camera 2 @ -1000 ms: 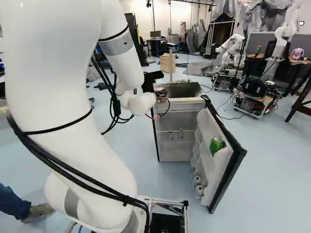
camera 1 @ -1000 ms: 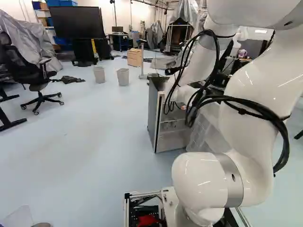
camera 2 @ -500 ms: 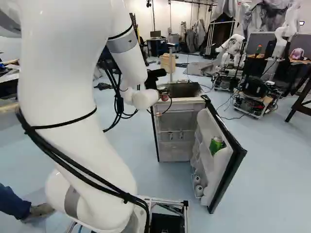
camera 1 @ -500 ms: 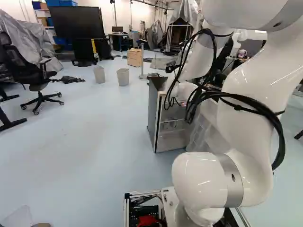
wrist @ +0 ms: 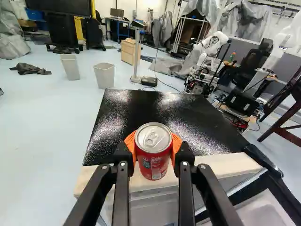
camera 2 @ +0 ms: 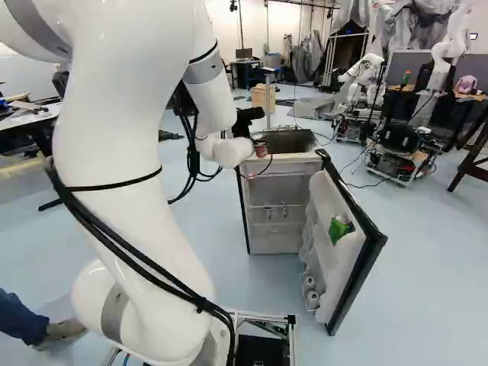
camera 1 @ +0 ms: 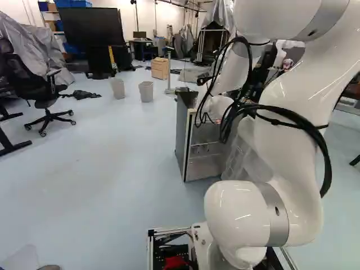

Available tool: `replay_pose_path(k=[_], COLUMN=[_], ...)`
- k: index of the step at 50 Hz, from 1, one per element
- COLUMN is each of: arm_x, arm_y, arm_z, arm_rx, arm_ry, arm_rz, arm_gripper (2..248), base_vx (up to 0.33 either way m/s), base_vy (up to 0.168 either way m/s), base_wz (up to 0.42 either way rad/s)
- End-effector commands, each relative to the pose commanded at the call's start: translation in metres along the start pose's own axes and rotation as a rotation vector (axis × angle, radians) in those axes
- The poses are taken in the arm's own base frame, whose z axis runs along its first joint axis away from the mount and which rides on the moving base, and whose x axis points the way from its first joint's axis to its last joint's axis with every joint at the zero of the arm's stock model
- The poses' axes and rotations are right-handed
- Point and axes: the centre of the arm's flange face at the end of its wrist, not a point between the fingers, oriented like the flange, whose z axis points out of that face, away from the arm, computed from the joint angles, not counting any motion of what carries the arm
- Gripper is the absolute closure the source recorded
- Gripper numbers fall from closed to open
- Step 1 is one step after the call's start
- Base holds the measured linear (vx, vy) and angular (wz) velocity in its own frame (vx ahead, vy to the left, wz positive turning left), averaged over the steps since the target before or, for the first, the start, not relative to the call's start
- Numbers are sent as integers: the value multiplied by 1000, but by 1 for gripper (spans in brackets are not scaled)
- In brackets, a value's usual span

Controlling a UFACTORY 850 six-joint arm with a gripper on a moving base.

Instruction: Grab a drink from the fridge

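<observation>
Wrist view has the red can (wrist: 154, 165) pinched between the orange pads (wrist: 177, 145) of the hand (wrist: 153, 145), by the near edge of the fridge (wrist: 188, 117) top; can't tell if it's touching. If full, it's probably a bit heavy for its size, thin-walled, maybe slick if cold. I'd grip round the side, snug but no crushing. Arm (camera 2: 114, 152) rises tall, then reaches ahead and down, hand aimed forward over the fridge.

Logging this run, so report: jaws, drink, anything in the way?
Jaws shut on red can. Can held near fridge top. Fridge door open, clear of can.
</observation>
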Motion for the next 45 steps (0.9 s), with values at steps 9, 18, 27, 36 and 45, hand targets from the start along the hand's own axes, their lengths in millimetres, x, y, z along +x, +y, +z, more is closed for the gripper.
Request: replay_pose_path(k=[9,18,27,36,45], arm_x=[1,1,1,1,-1], arm_y=[0,0,0,0,0], arm_z=[3,3,3,3,4], arm_rx=[-1,-1,-1,-1,0], arm_ry=[1,1,1,1,-2], arm_rz=[0,41,125,154,157], arm_gripper=[155,155,155,155,155], base_vx=[0,0,0,0,0], base_vy=[0,0,0,0,0], base_wz=[0,0,0,0,0])
